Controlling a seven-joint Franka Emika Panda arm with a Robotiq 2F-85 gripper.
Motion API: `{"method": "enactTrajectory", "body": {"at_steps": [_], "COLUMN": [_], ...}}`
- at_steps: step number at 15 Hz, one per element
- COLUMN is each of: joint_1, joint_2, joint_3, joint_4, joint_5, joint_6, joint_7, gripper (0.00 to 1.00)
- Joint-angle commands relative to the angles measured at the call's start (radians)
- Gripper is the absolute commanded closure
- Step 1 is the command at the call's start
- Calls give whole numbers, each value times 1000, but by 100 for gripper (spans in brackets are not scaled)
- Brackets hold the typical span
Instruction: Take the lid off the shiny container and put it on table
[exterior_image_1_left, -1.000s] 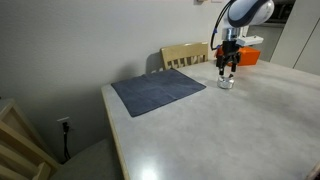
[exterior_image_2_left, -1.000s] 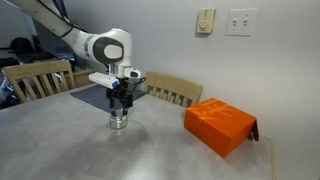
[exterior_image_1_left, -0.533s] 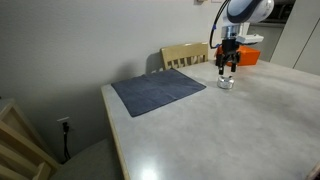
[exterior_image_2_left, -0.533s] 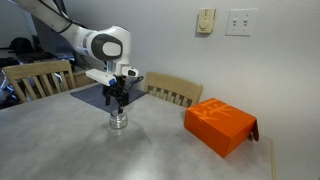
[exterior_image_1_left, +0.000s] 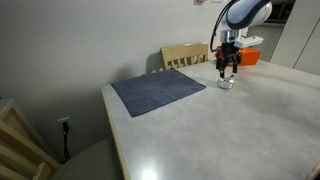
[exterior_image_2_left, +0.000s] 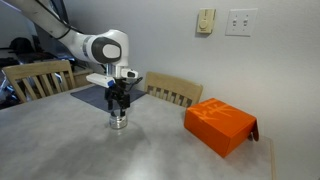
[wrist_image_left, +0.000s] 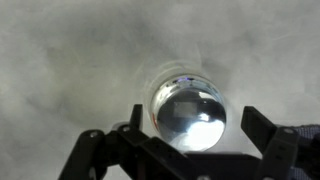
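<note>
The shiny container (exterior_image_2_left: 119, 122) is a small round silver tin standing on the pale table (exterior_image_2_left: 150, 150); it also shows in an exterior view (exterior_image_1_left: 226, 83). Its round reflective lid (wrist_image_left: 194, 117) sits on top, filling the middle of the wrist view. My gripper (exterior_image_2_left: 119, 104) hangs directly above the tin, seen also in an exterior view (exterior_image_1_left: 227, 71). In the wrist view the gripper (wrist_image_left: 197, 130) is open, its two dark fingers standing either side of the lid with gaps to it.
An orange rectangular box (exterior_image_2_left: 220, 124) lies on the table beside the tin, also seen behind my arm (exterior_image_1_left: 247, 55). A dark blue-grey cloth mat (exterior_image_1_left: 158, 91) lies on the table. Wooden chairs (exterior_image_2_left: 172, 90) stand at the table's edges.
The gripper rose slightly half a second ago and has come back down a little over the tin. The tin and lid have not moved.
</note>
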Motion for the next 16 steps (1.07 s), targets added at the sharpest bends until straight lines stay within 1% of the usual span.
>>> {"method": "enactTrajectory", "body": {"at_steps": [1, 5, 15, 16], "joint_1": [-8, -6, 9, 13], "joint_2": [22, 19, 5, 3], "joint_3": [13, 12, -5, -7], "joint_4": [3, -5, -31, -35], "joint_5": [8, 3, -21, -28], "joint_6": [14, 24, 95, 102], "joint_7": [-25, -23, -1, 2], "gripper": [0, 0, 0, 15]}}
